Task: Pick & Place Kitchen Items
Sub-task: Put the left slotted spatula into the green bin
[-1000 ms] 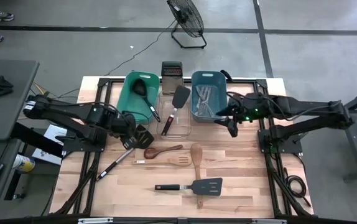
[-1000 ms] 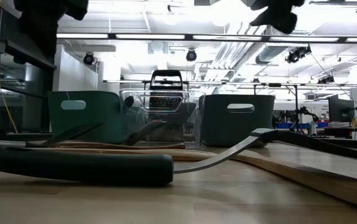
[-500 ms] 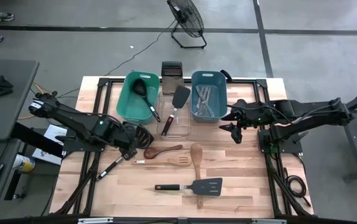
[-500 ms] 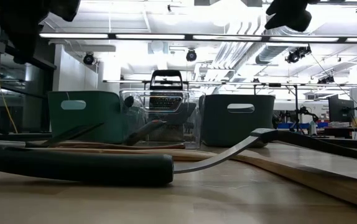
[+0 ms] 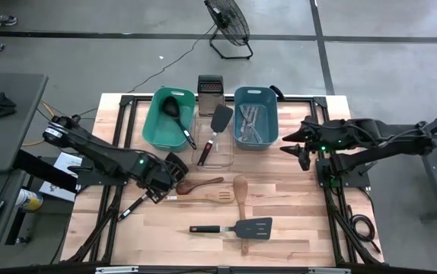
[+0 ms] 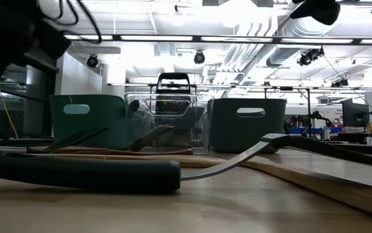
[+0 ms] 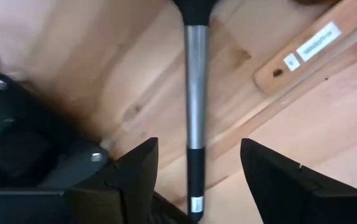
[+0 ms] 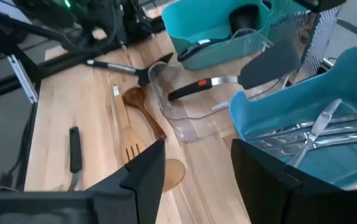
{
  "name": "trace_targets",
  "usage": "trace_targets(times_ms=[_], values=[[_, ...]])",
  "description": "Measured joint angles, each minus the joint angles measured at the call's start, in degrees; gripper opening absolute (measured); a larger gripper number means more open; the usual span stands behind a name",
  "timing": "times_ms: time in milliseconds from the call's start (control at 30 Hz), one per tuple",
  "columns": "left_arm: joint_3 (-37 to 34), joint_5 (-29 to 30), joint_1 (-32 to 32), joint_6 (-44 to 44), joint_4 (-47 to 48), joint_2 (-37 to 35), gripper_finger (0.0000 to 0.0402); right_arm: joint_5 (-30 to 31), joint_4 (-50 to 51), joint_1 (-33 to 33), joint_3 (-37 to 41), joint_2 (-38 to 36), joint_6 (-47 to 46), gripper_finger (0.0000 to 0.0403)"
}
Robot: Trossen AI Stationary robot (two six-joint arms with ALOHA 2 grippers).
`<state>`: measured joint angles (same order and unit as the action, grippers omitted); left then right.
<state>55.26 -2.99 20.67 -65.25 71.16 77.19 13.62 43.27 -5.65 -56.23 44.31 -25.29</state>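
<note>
A utensil with a silver shaft (image 7: 194, 93) and a black grip (image 5: 131, 207) lies slantwise on the table's left part. My left gripper (image 7: 197, 149) points down over it, open, one finger on either side of the shaft, touching nothing. Its head is only partly hidden under the gripper (image 5: 167, 173) in the high view. A dark wooden spoon (image 5: 199, 185), a wooden slotted spatula (image 5: 203, 197), a pale wooden spoon (image 5: 240, 190) and a black slotted turner (image 5: 237, 227) lie on the boards. My right gripper (image 5: 302, 151) hangs open and empty above the table's right side.
At the back stand a teal tub (image 5: 157, 125) with a black ladle, a clear tub (image 5: 222, 156) with a black turner leaning in it, a blue tub (image 5: 272, 114) with silver knives, and a steel grater (image 5: 210, 87). Bare boards lie at the near left and right.
My left gripper has sunk toward the silver-shafted utensil and tipped to point down over it. My right gripper has drawn back from the blue tub toward the table's right edge. The utensils on the table have kept their places.
</note>
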Motion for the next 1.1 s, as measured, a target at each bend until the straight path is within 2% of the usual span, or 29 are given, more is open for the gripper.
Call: trace_targets(times_ms=[267, 467, 1100], values=[[-7.65, -3.86, 1.04, -1.71, -6.97, -0.04, 0.0223, -0.02, 0.64, 0.00, 0.02, -1.20, -0.51, 0.0176], [-11.27, -5.96, 5.07, -4.88, -10.90, -0.04, 0.0223, -0.02, 1.05, 0.00, 0.00, -1.15, -0.99, 0.0176], [-11.99, -3.72, 17.68, -19.17, -13.37, -0.04, 0.0223, -0.02, 1.64, 0.00, 0.00, -1.13, -1.67, 0.0176]])
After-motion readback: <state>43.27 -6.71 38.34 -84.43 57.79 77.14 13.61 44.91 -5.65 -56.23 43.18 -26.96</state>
